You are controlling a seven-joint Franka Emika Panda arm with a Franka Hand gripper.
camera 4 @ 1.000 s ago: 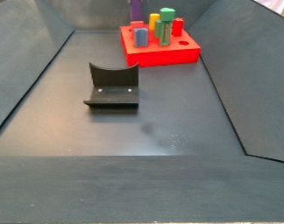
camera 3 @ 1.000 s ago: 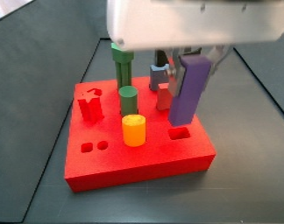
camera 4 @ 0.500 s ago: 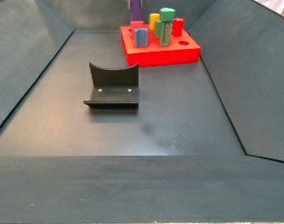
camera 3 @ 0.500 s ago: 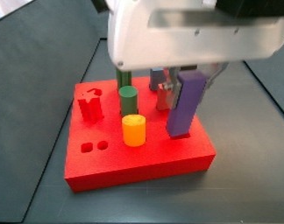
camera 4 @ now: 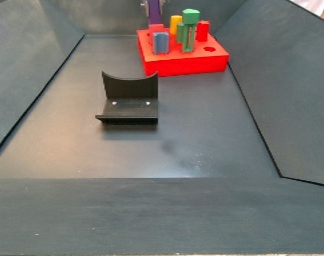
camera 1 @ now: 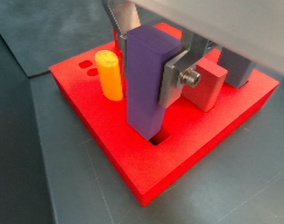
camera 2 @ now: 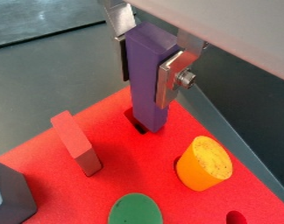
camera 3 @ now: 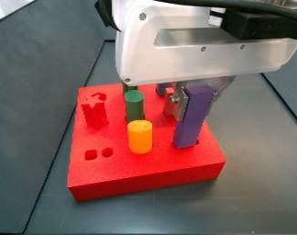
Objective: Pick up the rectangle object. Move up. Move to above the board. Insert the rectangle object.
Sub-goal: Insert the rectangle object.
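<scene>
Purple and upright, the rectangle object (camera 1: 147, 83) stands with its lower end beside a rectangular slot near a corner of the board (camera 1: 197, 162), as both wrist views show (camera 2: 148, 79). The slot lies partly open; a thin dark gap shows along one side at the foot. The gripper (camera 2: 148, 54) sits directly above the board, its jaws clenched on the upper part of the bar, one silver finger (camera 2: 172, 74) flat against a wide face and the opposite finger (camera 2: 118, 22) on the far face.

Round the bar the room is tight: a short red block (camera 2: 76, 143) stands just beside it, an orange peg (camera 2: 204, 163) near on another side, a green peg (camera 2: 138, 213) a little farther. In a side view the bar (camera 3: 192, 115) stands near the board's front right corner, the gripper body (camera 3: 194, 41) filling the space above.

The board (camera 4: 185, 58) sits at the far end of the dark floor, close to the sloping walls; the fixture (camera 4: 129, 98) stands well apart, with open floor around.
</scene>
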